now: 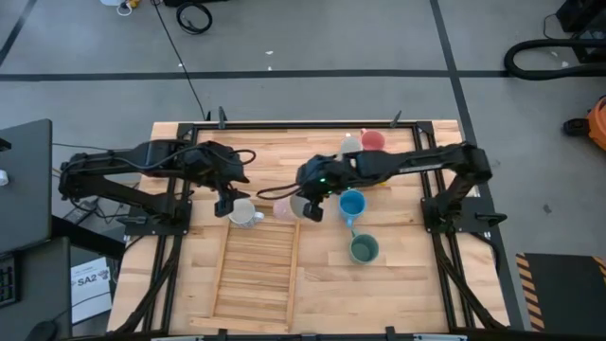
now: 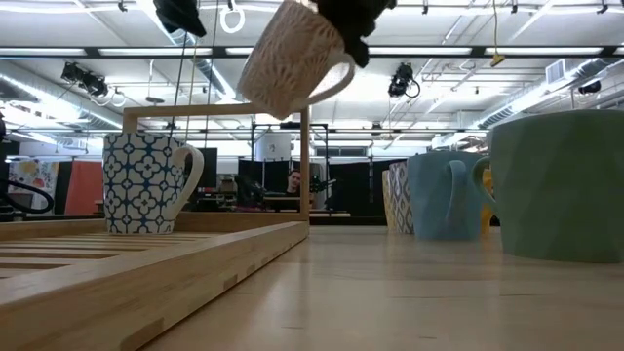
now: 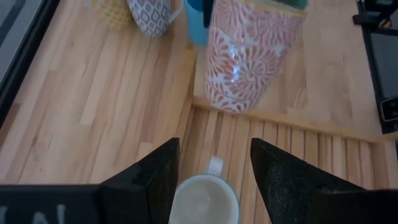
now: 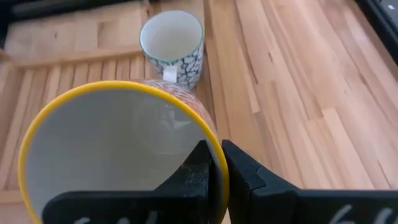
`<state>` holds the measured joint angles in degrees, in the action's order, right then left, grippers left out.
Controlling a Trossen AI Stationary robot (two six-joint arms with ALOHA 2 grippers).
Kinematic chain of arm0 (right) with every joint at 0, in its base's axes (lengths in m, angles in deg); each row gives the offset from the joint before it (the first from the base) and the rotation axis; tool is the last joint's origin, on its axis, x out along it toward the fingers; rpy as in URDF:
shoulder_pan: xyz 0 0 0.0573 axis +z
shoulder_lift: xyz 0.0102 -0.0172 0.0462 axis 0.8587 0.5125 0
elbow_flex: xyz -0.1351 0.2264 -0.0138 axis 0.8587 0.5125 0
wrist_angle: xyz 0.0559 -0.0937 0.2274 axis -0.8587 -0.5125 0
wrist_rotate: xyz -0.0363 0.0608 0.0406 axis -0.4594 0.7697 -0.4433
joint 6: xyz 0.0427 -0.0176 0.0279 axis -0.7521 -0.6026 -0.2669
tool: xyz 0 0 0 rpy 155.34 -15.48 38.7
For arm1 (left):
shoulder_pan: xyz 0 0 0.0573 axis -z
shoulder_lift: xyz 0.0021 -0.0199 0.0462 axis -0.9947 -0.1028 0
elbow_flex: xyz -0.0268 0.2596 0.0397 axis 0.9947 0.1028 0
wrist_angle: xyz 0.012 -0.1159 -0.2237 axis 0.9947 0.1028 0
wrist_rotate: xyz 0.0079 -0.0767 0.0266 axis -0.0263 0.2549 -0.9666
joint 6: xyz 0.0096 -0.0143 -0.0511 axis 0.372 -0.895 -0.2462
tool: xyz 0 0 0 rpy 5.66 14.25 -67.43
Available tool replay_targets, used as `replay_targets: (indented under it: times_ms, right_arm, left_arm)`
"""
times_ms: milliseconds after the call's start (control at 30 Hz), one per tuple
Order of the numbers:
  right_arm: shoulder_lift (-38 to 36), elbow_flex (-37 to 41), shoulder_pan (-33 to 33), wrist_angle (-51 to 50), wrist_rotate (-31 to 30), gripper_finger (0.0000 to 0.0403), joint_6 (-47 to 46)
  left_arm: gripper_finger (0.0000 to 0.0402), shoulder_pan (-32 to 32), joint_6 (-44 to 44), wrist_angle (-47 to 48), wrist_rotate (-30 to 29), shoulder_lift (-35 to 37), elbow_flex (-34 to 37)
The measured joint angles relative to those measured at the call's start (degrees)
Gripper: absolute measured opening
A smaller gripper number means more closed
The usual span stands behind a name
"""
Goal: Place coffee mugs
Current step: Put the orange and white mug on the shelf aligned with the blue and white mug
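On the left of the counter, the left hand is held above the blue-patterned mug, its fingers half open and nothing between them. That mug is stood upright at the far end of the slatted wooden tray, so it is judged to be placed already.

Just to the right, the pink-patterned mug is held off the counter by the right hand, which is pinched on the rim, one finger inside and one outside. In the low view the mug is seen tilted in the air above the tray's far edge, near the blue-patterned mug. This placement is judged to be under way, not yet done.

Farther right, a blue mug and a green mug are left standing on the bare counter, beside the tray. A red mug and a pale one next to it are seen near the far edge; a yellow mug is partly shown in the left wrist view. How many mugs there are in all cannot be told. One appears to be settled, one is in hand, and at least four remain to be moved.
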<state>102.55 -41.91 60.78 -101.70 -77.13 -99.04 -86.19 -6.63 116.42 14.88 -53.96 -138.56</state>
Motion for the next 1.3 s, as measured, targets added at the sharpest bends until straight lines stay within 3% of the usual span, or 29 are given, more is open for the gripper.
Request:
replay_targets:
  times_ms: [433,1300]
  right_arm:
    - [9.11,-6.25,0.00,-0.13,0.06,0.0030,4.24]
    - [12.14,-4.72,0.00,0.98,-0.44,0.0030,2.22]
  left_arm:
    - [0.0204,0.00,0.07,1.49,-1.33,1.65,0.00]
    - [0.0204,0.00,-0.13,1.39,-1.30,1.64,0.00]
